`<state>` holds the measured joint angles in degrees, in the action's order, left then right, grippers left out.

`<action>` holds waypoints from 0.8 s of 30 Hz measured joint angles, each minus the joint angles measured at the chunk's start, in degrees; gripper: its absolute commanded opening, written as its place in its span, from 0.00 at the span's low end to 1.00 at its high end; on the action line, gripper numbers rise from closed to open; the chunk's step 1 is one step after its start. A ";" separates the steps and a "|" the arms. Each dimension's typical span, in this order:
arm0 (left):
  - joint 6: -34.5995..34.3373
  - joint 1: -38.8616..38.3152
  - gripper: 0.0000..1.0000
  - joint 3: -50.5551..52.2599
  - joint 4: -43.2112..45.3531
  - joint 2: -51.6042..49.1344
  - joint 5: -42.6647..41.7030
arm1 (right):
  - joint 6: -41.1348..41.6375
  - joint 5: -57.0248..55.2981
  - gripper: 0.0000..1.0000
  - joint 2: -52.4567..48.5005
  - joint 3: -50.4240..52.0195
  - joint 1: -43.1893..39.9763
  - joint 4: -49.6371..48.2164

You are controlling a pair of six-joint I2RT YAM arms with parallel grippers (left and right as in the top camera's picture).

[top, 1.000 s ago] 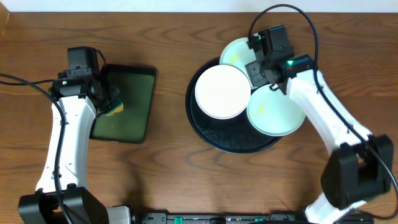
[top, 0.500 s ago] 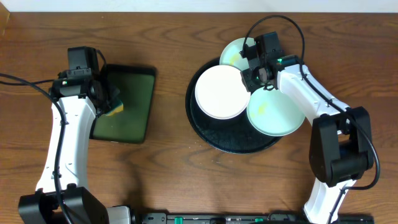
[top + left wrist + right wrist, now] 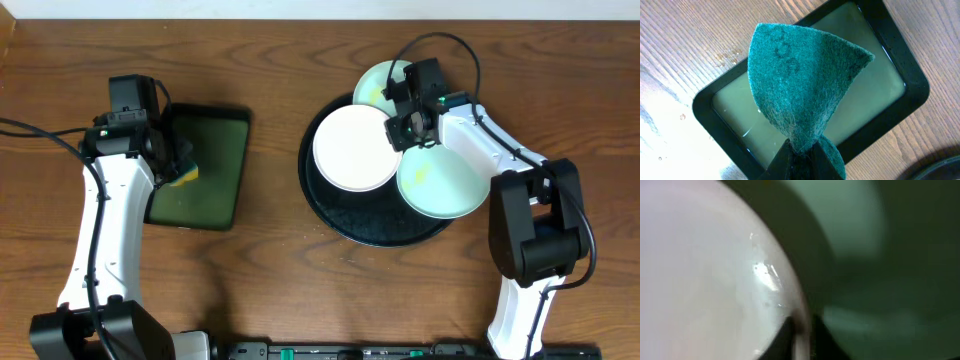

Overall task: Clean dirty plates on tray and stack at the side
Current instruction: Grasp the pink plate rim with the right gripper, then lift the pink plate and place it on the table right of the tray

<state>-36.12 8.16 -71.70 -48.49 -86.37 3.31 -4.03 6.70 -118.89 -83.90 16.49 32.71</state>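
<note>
Right gripper (image 3: 403,126) shifts left to straddle white plate (image 3: 350,150) rim, closure unclear; left gripper (image 3: 800,156) unmoved, clamping scrub pad (image 3: 800,85).

The big tray (image 3: 372,230) sits on the bench (image 3: 270,250) toward 3 o'clock. The small tray (image 3: 215,170) sits toward 9 o'clock, well apart from it. Three plates lie on the big tray. The first plate (image 3: 355,150) is at its 9 o'clock side. The second plate (image 3: 375,85) is at 12 o'clock, and the third plate (image 3: 445,185) is at 4 o'clock. Both poke over the rim. The right fingers (image 3: 785,340) meet the first plate's 2 o'clock edge. The left fingers (image 3: 781,164) hold the pad (image 3: 800,95) over the small tray.
</note>
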 measured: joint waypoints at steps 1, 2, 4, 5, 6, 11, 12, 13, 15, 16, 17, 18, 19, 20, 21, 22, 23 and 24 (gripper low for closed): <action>0.00 0.00 0.07 0.00 0.00 0.00 0.00 | 0.20 0.33 0.01 0.04 -0.07 0.02 -0.09; 0.00 -0.02 0.08 0.00 -0.02 0.00 0.00 | 0.37 0.61 0.01 0.13 -0.17 0.02 -0.22; 0.00 0.00 0.08 0.00 0.02 0.00 0.00 | 0.50 0.70 0.01 0.17 -0.26 0.02 -0.26; 0.00 0.00 0.07 0.00 0.00 0.00 0.00 | 0.50 0.76 0.01 0.26 -0.26 0.02 -0.24; 0.00 0.00 0.07 0.00 0.02 0.00 0.00 | 0.50 0.79 0.01 0.35 -0.26 0.02 -0.22; 0.00 0.00 0.07 0.00 0.00 0.00 0.00 | 0.50 0.68 0.01 2.54 -0.26 0.33 0.48; 0.00 0.00 0.07 0.00 0.00 0.00 0.00 | 0.50 0.22 0.01 3.56 -0.26 0.57 0.48; 0.00 -0.02 0.08 0.00 0.00 0.00 0.00 | 0.48 -0.11 0.01 4.83 -0.26 0.90 0.50; 0.00 -0.02 0.08 0.00 0.00 0.00 0.00 | 0.35 -1.81 0.01 7.89 -0.26 1.77 0.68; 0.00 -0.02 0.07 0.00 0.00 0.00 0.00 | 0.11 -2.80 0.01 9.33 -0.26 2.23 0.79; 0.00 -0.02 0.07 0.00 0.00 0.00 0.00 | -0.22 -4.04 0.01 11.06 -0.26 2.89 0.96; 0.00 0.00 0.07 0.00 0.00 0.00 0.00 | -0.79 -5.55 0.01 12.87 -0.26 3.72 1.16; 0.00 0.00 0.08 0.00 0.02 0.00 0.00 | -1.38 -7.34 0.01 14.49 -0.26 4.68 1.40; 0.00 -0.02 0.08 0.00 0.00 0.00 0.00 | -2.05 -9.35 0.01 15.98 -0.26 5.79 1.70; 0.00 0.00 0.08 0.00 0.00 0.00 0.00 | -2.78 -11.67 0.01 17.27 -0.26 7.02 1.95; 0.00 0.00 0.07 0.00 0.00 0.00 0.00 | -3.50 -13.81 0.01 18.32 -0.26 8.22 2.10; 0.00 0.00 0.08 0.00 0.00 0.00 0.00 | -4.35 -16.31 0.01 19.12 -0.26 9.66 2.14; 0.00 -0.02 0.07 0.00 0.02 0.00 0.00 | -5.31 -18.91 0.01 19.67 -0.26 10.99 2.19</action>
<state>-36.12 8.14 -71.70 -48.47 -86.37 3.31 -9.34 -12.21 -99.22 -84.16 27.49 34.89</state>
